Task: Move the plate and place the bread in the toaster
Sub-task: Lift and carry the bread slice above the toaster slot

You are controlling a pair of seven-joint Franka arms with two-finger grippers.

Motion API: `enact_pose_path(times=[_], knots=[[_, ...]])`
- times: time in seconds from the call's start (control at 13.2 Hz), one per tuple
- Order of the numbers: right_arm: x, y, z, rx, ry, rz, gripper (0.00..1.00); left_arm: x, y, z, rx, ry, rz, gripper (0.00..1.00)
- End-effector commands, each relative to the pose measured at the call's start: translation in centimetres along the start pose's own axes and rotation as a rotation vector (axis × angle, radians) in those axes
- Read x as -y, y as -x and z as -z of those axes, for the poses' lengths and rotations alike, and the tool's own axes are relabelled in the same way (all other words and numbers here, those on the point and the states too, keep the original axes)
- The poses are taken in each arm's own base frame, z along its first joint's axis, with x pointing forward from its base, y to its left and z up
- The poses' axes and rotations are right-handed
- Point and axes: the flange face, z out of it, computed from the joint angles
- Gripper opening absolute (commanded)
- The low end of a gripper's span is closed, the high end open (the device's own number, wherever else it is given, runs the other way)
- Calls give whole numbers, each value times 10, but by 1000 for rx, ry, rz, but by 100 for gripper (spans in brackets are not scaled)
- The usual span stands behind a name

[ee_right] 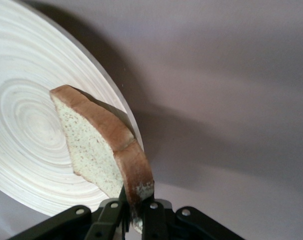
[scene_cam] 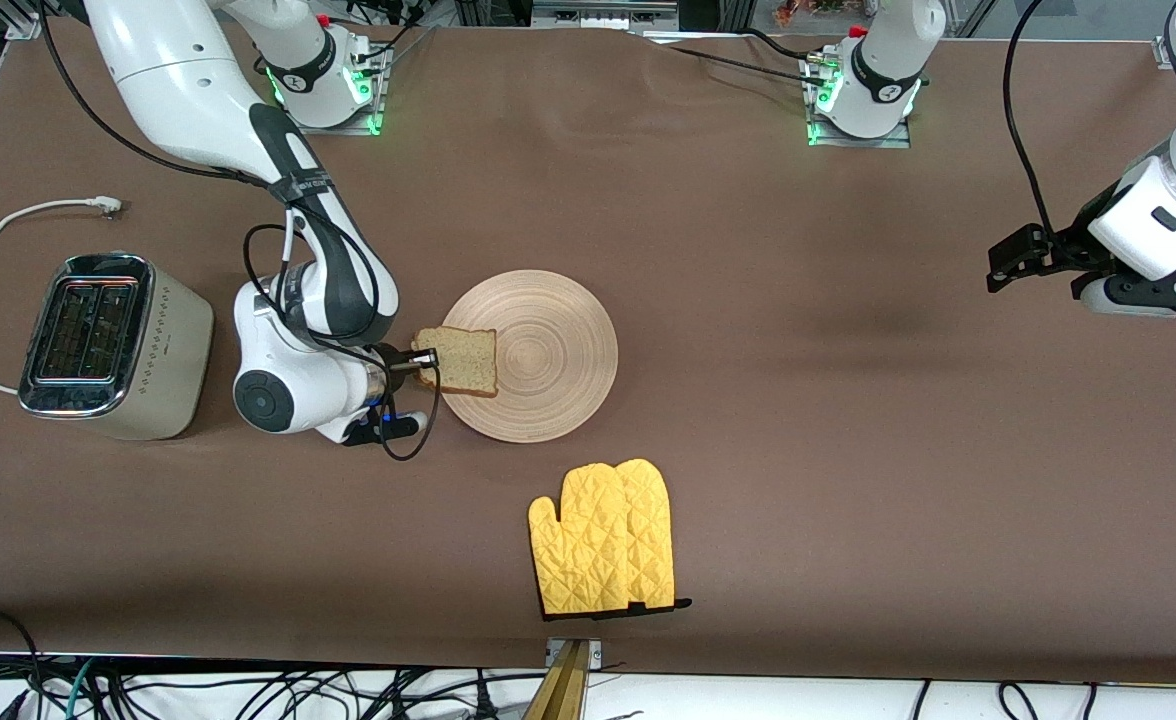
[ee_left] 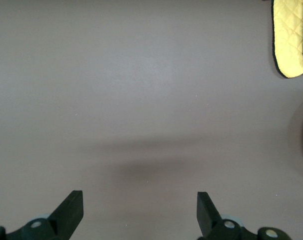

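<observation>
Yellow mitts idle at the front edge; bread pick in progress.

Right gripper is clamped on the bread by its crust edge, slice tilted up over the rim of the plate at the toaster's end. Edge grip probably keeps the slice vertical for slot entry. Toaster sits toward the right arm's end of the table, slots up, well apart from the plate. Left gripper waits with jaws apart over bare table at its own end, out of the way.
</observation>
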Motion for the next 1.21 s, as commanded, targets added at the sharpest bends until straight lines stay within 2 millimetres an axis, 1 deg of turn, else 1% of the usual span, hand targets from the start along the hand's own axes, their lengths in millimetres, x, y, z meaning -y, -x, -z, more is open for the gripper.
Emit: enact_pose_path(times=[0.0,0.15,0.23,0.38,0.45,0.53,0.61,0.68,0.76,0.83,0.91,0.98,1.06,1.14], knots=[[-23,7,55,14,21,-16,0,-2,-1,4,2,6,-4,100],[-49,12,100,5,59,-39,0,-2,-1,4,2,6,-4,100],[-69,15,117,2,65,-68,0,-2,-1,4,2,6,-4,100],[-104,22,143,-7,69,-101,0,-2,-1,4,4,6,-4,100],[-121,32,164,-20,78,-125,0,-2,-1,4,2,6,-4,100],[-134,46,187,-38,107,-144,0,-2,-1,4,4,6,-4,100],[-148,56,198,-32,149,-154,0,-2,-1,4,2,6,-4,100],[-161,69,213,-29,186,-152,0,-2,-1,4,2,6,-4,100],[-175,78,223,-24,209,-138,0,-2,-1,4,2,6,-4,100],[-193,86,228,-7,212,-122,0,-2,-1,4,2,6,-4,100],[-205,100,241,-3,212,-122,0,-2,-1,4,2,6,-4,100],[-218,109,246,8,212,-144,0,-2,-1,4,4,6,-4,100],[-222,122,257,10,211,-164,0,-3,-1,4,4,6,-6,100],[-230,129,262,17,231,-187,0,-2,-1,4,4,6,-4,100]])
